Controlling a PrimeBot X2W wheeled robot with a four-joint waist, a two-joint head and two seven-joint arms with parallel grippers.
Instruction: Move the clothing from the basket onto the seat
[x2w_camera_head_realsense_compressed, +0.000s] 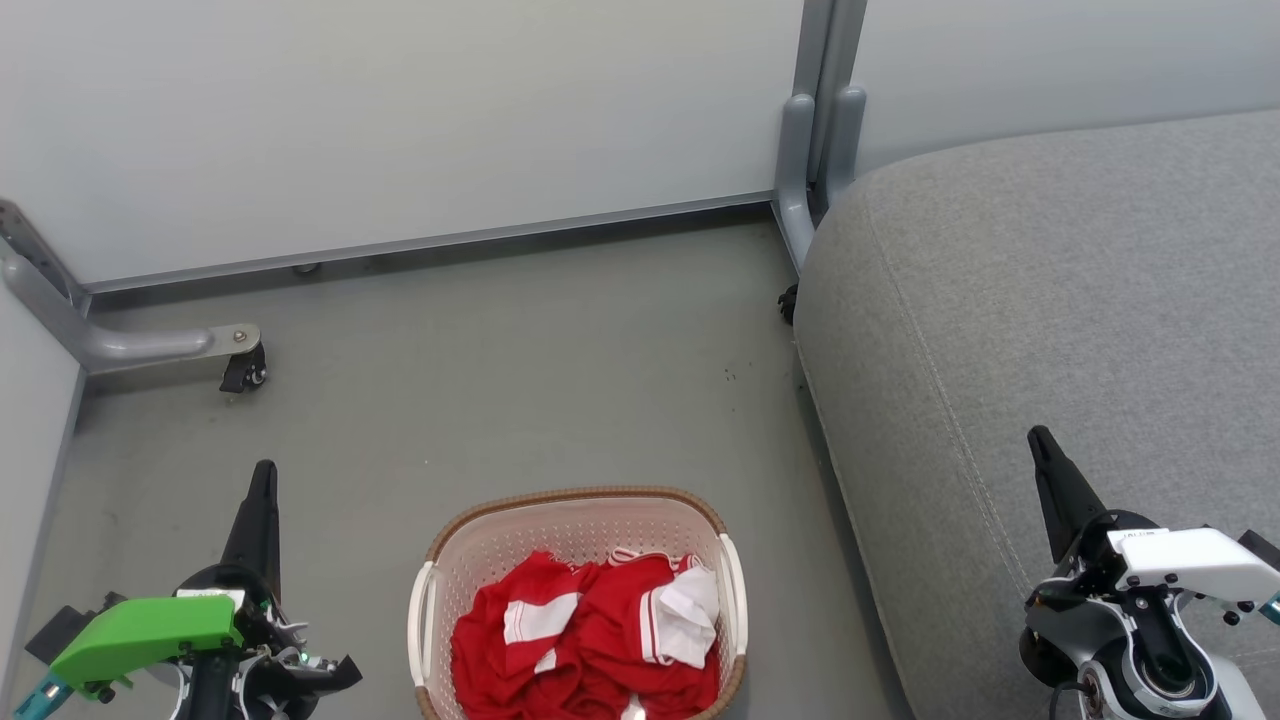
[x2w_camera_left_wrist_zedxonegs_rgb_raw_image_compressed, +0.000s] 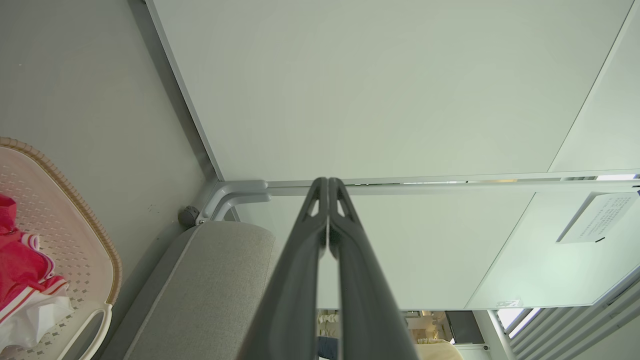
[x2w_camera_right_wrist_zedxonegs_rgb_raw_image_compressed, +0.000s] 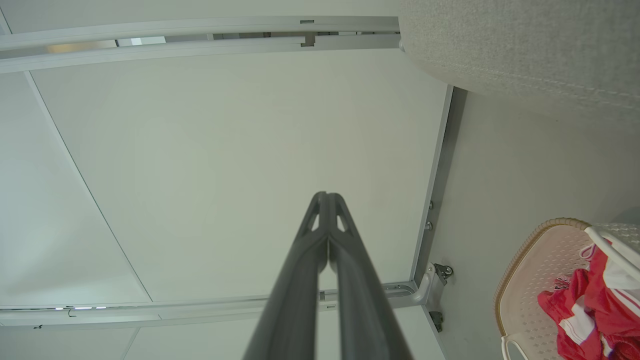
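The left gripper (x2w_camera_head_realsense_compressed: 263, 480) is at the lower left of the head view. Its two long dark fingers are pressed flat together and hold nothing. It points over bare grey floor (x2w_camera_head_realsense_compressed: 520, 370), with open room ahead of it and to its right. The right gripper (x2w_camera_head_realsense_compressed: 1042, 445), at the lower right, is closed just as tightly and is also empty. It hangs over the seat (x2w_camera_head_realsense_compressed: 1050, 280); whether it touches the fabric cannot be told.

Between the two arms the basket (x2w_camera_head_realsense_compressed: 575, 494) stands on the floor, near the seat's rounded edge with a strip of floor between them. It is cream perforated plastic, a rounded rectangle with a brown woven-look rim and a white handle on each side.

The clothing (x2w_camera_head_realsense_compressed: 590, 645) lies crumpled inside it. The fabric is soft and bright red, with white stripes and white panels. The basket's far inner wall is bare.

The seat is grey woven upholstery with a rounded corner and a stitched seam.

Smooth pale wall panels (x2w_camera_head_realsense_compressed: 400, 120) in grey metal framing close off the floor. A small black caster (x2w_camera_head_realsense_compressed: 245, 372) sits under a frame leg on the left.
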